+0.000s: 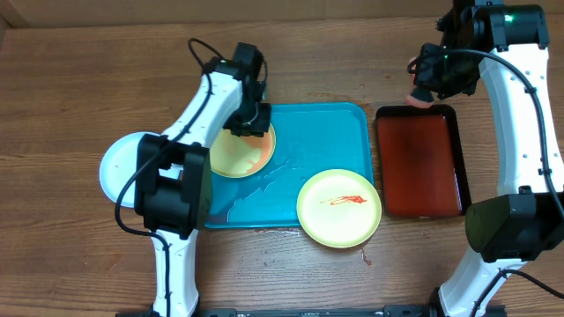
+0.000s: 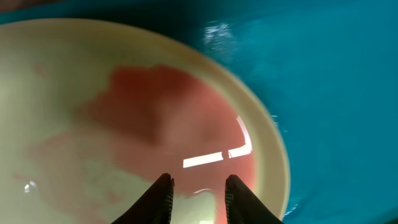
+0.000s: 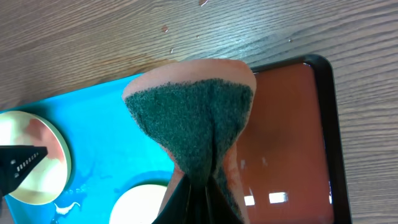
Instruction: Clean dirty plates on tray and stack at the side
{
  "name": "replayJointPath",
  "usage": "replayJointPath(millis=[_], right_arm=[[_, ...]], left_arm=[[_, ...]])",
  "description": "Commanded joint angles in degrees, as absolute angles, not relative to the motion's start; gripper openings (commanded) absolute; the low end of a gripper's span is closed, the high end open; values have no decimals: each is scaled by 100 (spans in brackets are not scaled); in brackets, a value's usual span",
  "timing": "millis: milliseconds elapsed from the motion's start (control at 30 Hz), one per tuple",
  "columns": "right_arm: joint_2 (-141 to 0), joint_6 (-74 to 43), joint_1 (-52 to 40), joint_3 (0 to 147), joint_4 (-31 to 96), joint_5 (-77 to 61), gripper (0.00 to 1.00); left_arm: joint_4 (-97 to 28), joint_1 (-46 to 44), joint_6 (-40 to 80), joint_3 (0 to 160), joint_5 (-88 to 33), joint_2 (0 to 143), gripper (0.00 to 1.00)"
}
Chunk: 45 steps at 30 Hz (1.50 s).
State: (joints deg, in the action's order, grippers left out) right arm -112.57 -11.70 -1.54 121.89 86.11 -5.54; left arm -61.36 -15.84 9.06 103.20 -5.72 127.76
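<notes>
Plates show in three spots from overhead. A white plate [image 1: 113,167] lies on the table [image 1: 79,79] left of the teal tray [image 1: 344,132], partly under the left arm. A smeared plate [image 1: 238,158], yellow-green with a reddish wash, lies in the tray's left part. A streaked plate [image 1: 339,209], yellow-green with a short red mark, sits at the tray's near right corner, overlapping the rim. The left gripper [image 1: 250,125] is down at the far edge of the smeared plate. The right gripper [image 1: 422,90] hangs over the far end of the dark red tray [image 1: 421,167], with a pinkish sponge [image 1: 416,99] in it.

In the left wrist view, two dark fingers [image 2: 158,199] stand a little apart over the smeared plate with nothing clamped between them. Whether they touch the plate I cannot tell. The teal tray, wet and shiny, fills the right side.

In the right wrist view, the jaws are pinched tight on the sponge. Its green scouring face is turned to the camera and its pink backing shows round the edge. Below it lie the teal tray, the dark red tray just beside it, and parts of both yellow-green plates.
</notes>
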Motion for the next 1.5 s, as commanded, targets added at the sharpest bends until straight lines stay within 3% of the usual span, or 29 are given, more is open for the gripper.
replayJointPath(millis=[0, 500, 900, 1167, 1467], right_arm=[[-11135, -1035, -141, 12296, 8593, -510, 4], [-11135, -967, -141, 12296, 8764, -510, 4], [-11135, -952, -141, 12296, 8759, -513, 4], [-11135, -952, -141, 12296, 8755, -510, 4], [-11135, -952, -141, 12296, 8715, -510, 4]], left_arm=[[-5999, -1717, 1052, 10320, -416, 12910, 30], [-5846, -2086, 1293, 10320, -613, 13192, 32], [-5579, -2161, 1380, 10379, -1424, 13262, 19], [-5513, -2281, 1422, 10379, -1592, 13262, 16], [-5312, -2322, 1417, 10490, -2062, 13262, 19]])
